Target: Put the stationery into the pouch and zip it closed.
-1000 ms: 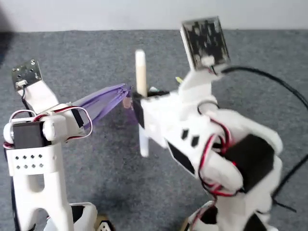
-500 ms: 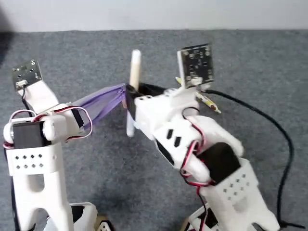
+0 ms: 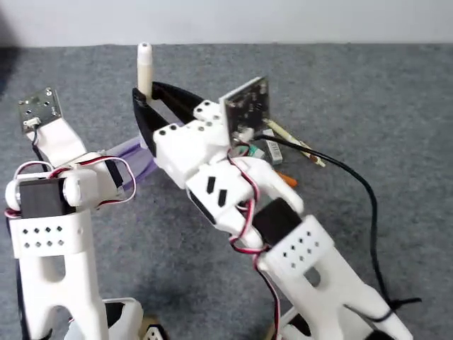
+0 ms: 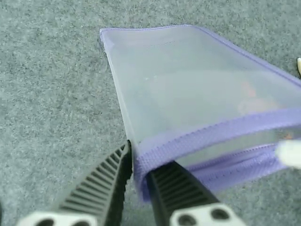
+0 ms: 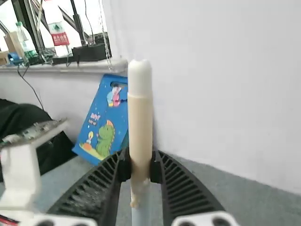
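right gripper [image 3: 146, 100] clamping upright cream plastic pen [image 3: 144, 65] upper left, left gripper [image 4: 138, 165] pinching see-through purple pouch [image 4: 188, 89], right arm [image 3: 226, 191] half-hiding loose stationery [image 3: 300, 148]

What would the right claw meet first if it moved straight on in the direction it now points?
Probably the white wall behind the table; nothing nearer shows ahead of the right claw, shut on the cream pen. Depth is unclear.

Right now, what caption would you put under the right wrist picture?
The right claw grips a cream pen, with a white wall behind it.
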